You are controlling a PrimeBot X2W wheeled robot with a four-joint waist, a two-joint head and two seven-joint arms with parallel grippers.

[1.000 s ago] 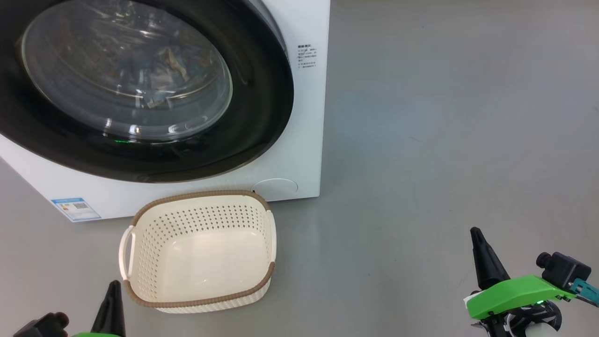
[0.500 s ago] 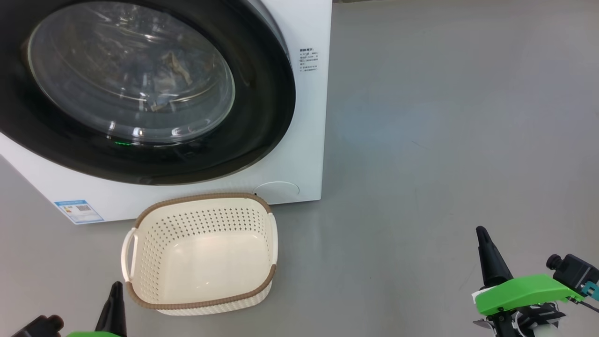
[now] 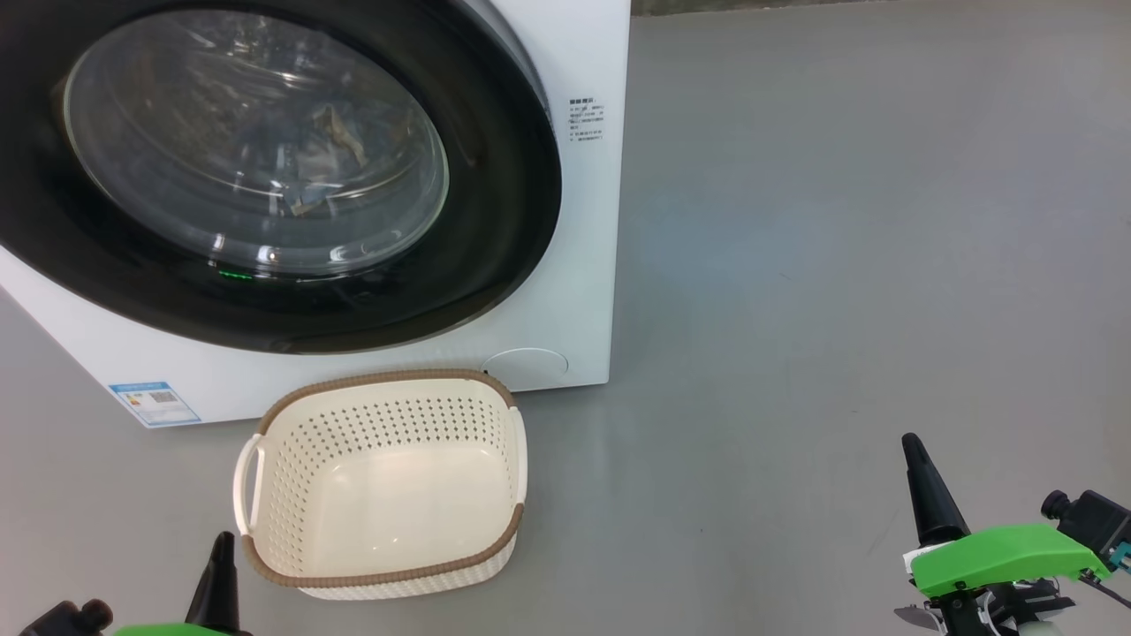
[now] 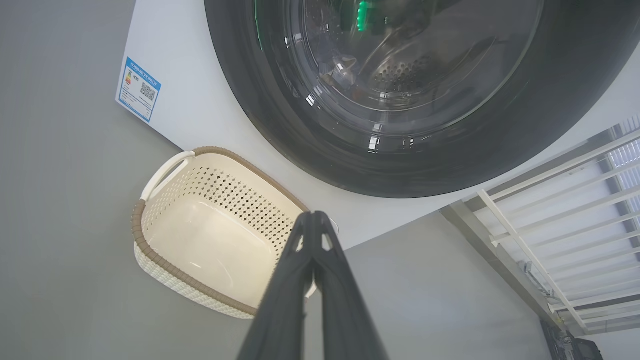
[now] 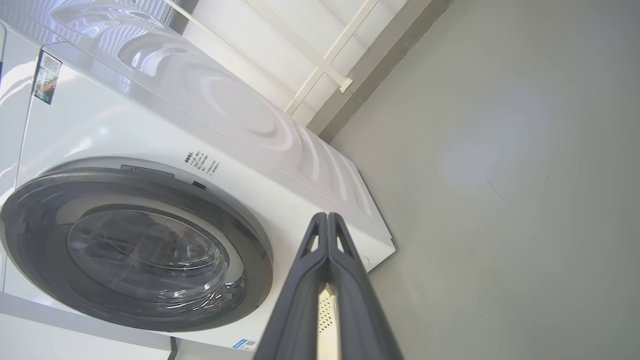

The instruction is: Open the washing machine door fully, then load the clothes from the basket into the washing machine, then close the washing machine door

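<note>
The washing machine [image 3: 583,265] fills the upper left of the head view. Its door [image 3: 504,221] lies shut against the front. Through the glass, dim bluish clothes [image 3: 327,150] with brown patches lie in the drum. The basket [image 3: 389,415] stands on the floor just before the machine, with nothing inside. My left gripper [image 3: 221,552] is shut and holds nothing, low beside the basket's near left corner. The left wrist view shows the left gripper [image 4: 312,220] over the basket [image 4: 165,260]. My right gripper [image 3: 914,450] is shut and holds nothing, far right of the basket. The right wrist view shows the right gripper [image 5: 327,220] before the machine [image 5: 150,130].
Grey floor [image 3: 839,265] spreads to the right of the machine. A blue label [image 3: 155,402] sits on the machine's lower left front and a round cap [image 3: 526,367] at its lower right. A white railing [image 4: 550,200] stands beyond the machine's side.
The whole head picture has drifted slightly down and to the right, so the camera moved. Door, basket and both shut grippers keep their places relative to one another.
</note>
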